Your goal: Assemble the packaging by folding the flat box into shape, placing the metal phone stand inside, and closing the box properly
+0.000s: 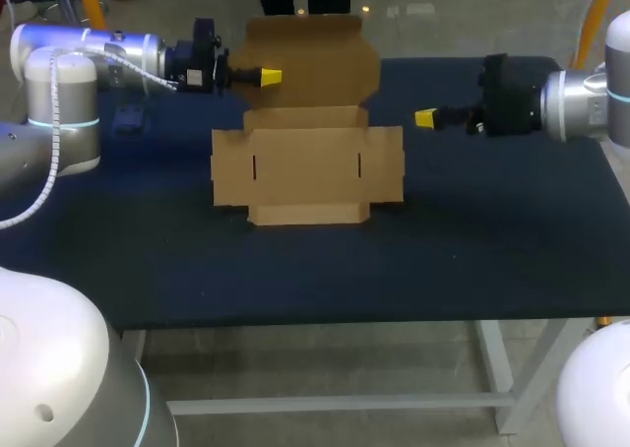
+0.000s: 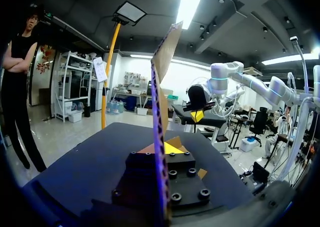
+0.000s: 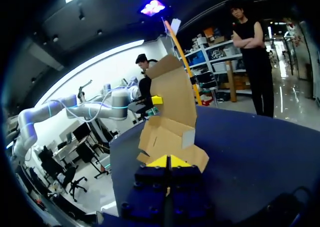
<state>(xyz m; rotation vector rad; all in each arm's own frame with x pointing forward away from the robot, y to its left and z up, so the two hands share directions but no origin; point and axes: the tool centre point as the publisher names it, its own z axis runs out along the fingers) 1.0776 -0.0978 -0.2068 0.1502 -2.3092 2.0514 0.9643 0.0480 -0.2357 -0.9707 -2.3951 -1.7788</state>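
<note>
The brown cardboard box lies half folded at the table's middle, side flaps spread flat. Its lid stands up at the back. My left gripper is at the lid's left edge; in the left wrist view the lid runs edge-on between the fingers of that gripper, which is shut on it. My right gripper hovers right of the box, apart from it, shut on nothing. From the right wrist, the yellow tips of the right gripper meet, with the box ahead. No phone stand shows clearly.
The dark blue table has bare room in front of the box and to its right. A small dark object sits on the table under my left arm; what it is I cannot tell.
</note>
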